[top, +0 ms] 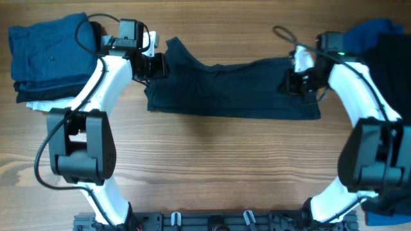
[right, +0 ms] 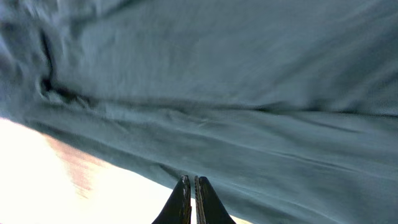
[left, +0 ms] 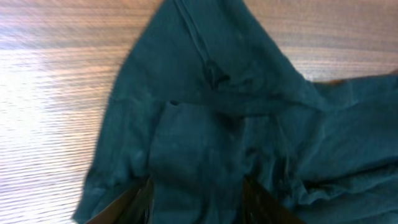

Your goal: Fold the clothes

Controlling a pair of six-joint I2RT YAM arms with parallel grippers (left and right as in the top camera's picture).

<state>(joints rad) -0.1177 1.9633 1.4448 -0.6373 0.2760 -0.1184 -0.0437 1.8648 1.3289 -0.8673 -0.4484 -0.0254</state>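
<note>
Near-black navy short-sleeved cloth shirt [top: 231,86] is laid as a long, folded band across the middle of the light wooden table [top: 212,167]. Well to the left of the shirt, a stack of folded mid-blue and dark garments [top: 48,54] is set by the table's far corner, with a strip of white cloth [top: 38,106] showing under its near edge. At the shirt's left end, where a sleeve [top: 176,48] points away from the arms, the left gripper [top: 154,66] is held low over the fabric; in the left wrist view its black fingers [left: 134,202] are spread apart, with bare cloth seen between them. Over the shirt's right end the right gripper [top: 292,82] is lowered, its fingers [right: 186,199] pressed together at the cloth's edge; whether any fabric is caught cannot be told. Just right of the shirt, a loose pile of blue and dark garments [top: 392,58] is heaped at the table's edge
</note>
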